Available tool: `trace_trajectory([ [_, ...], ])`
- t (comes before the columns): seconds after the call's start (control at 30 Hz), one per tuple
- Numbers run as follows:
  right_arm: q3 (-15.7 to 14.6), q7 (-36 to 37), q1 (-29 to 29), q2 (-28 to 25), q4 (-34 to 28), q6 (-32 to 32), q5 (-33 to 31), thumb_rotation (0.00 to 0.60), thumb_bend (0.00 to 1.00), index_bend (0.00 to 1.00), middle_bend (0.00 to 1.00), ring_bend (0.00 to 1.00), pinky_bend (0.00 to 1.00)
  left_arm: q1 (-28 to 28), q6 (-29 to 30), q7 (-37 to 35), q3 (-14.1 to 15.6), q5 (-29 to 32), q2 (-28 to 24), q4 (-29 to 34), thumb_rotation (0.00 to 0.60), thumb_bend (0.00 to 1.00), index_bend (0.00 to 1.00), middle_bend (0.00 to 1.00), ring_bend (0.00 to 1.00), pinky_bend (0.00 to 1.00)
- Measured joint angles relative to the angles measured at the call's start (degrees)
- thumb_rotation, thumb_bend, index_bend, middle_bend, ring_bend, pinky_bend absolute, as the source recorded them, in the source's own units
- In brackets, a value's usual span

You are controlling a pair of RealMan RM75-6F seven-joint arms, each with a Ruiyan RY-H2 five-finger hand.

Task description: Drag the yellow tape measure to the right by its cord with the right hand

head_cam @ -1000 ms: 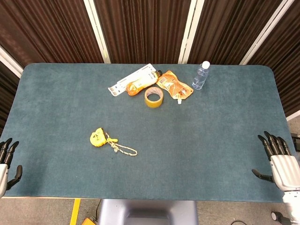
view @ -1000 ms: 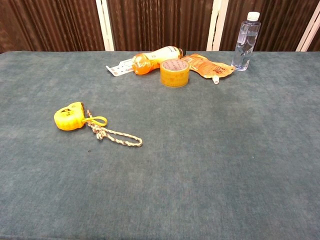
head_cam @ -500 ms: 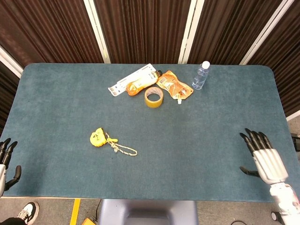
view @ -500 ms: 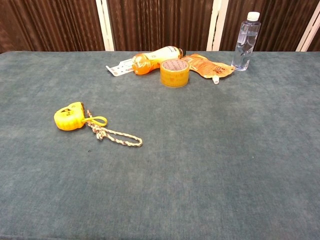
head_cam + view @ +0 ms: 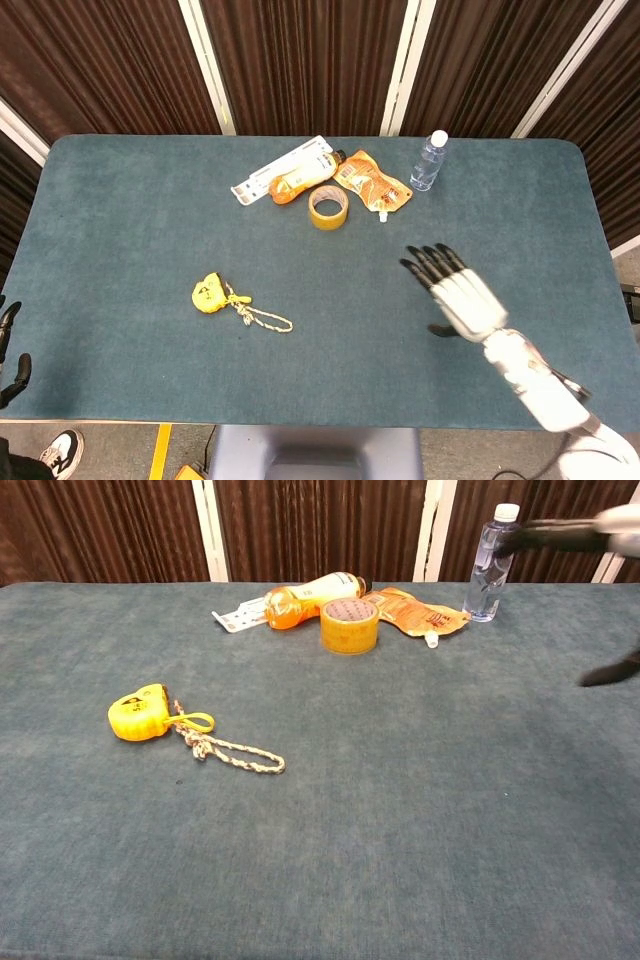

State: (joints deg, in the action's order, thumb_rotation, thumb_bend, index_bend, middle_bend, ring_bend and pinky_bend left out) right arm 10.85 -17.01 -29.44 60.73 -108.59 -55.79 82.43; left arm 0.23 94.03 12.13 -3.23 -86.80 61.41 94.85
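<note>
The yellow tape measure (image 5: 208, 294) (image 5: 138, 713) lies on the table's left half, its braided cord (image 5: 262, 318) (image 5: 232, 749) trailing to the right in a loop. My right hand (image 5: 455, 293) (image 5: 580, 540) hovers over the table's right half, well to the right of the cord, palm down with fingers spread and nothing in it. In the chest view it is blurred at the top right edge. Only the dark fingertips of my left hand (image 5: 10, 345) show at the head view's left edge, over the table.
At the back middle lie an orange bottle on a white card (image 5: 290, 176) (image 5: 300, 598), a roll of yellow tape (image 5: 327, 208) (image 5: 349, 624) and an orange pouch (image 5: 372, 181) (image 5: 417, 612). A clear water bottle (image 5: 430, 160) (image 5: 493, 562) stands at the back right.
My right hand has swept from the table's right front edge leftward and inward over the cloth. The left hand has barely moved. The tape measure has not moved.
</note>
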Motion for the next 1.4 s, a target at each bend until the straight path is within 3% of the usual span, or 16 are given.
trace_trajectory([
  [0.27,2.7,-8.6,-13.1,13.4,4.3,10.1,-12.1,0.6,0.16,0.23,0.09,0.09,0.0,0.5,0.3,0.1,0.5,-0.6,-0.4,0.5,0.6,0.52,0.05,0.0,0.0,0.09],
  [0.6,3.2,-13.2,-22.6,26.2,13.7,13.3,-20.9,0.6,0.26,0.33,0.09,0.11,0.0,0.5,0.0,-0.1,0.5,-0.6,-0.5,0.3,0.6,0.52,0.05,0.0,0.0,0.09],
  [0.97,1.9,-13.5,-27.0,33.9,20.2,12.7,-23.1,0.6,0.3,0.42,0.09,0.13,0.0,0.8,0.0,-1.7,0.2,0.0,-1.0,0.2,0.6,0.52,0.05,0.0,0.0,0.09],
  [1.4,-0.6,-11.6,-29.2,39.0,27.4,12.9,-22.8,0.6,0.36,0.52,0.09,0.14,0.0,1.0,0.0,-3.2,-0.3,1.0,-1.6,0.0,0.6,0.52,0.05,0.0,0.0,0.09],
])
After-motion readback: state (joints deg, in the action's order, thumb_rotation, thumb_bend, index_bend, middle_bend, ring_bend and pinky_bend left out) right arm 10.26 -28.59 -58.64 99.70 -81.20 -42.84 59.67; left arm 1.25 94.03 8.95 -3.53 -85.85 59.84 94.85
